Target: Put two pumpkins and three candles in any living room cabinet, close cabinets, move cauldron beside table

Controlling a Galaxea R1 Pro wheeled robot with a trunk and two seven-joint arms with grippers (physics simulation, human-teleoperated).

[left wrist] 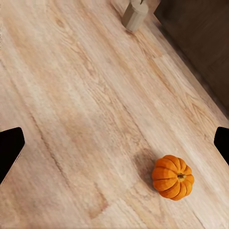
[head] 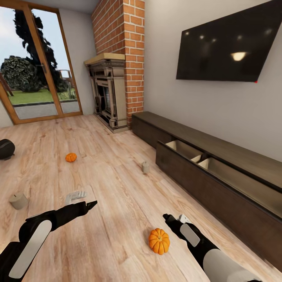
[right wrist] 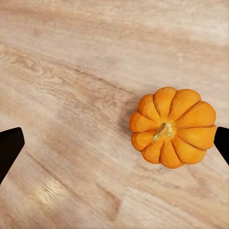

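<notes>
An orange pumpkin (head: 159,241) (left wrist: 172,176) (right wrist: 172,128) sits on the plank floor just left of my right arm. My right gripper (head: 168,217) (right wrist: 114,145) hangs open above the floor, and the pumpkin lies close to one fingertip (right wrist: 221,143). My left gripper (head: 91,205) (left wrist: 114,145) is open too, with bare floor between its tips. A second pumpkin (head: 71,157) lies farther off. One candle (head: 145,167) (left wrist: 134,15) stands near the long dark cabinet (head: 219,196) (left wrist: 200,43), whose drawer (head: 184,149) is pulled out. Another candle (head: 18,201) stands at the left. The black cauldron (head: 6,149) shows at the left edge.
A brick chimney with a fireplace (head: 107,94) fills the far corner, beside glass doors (head: 35,66). A black TV (head: 231,47) hangs above the cabinet. A pale ribbed thing (head: 75,196) shows by my left gripper. Open wood floor spreads between the arms and the fireplace.
</notes>
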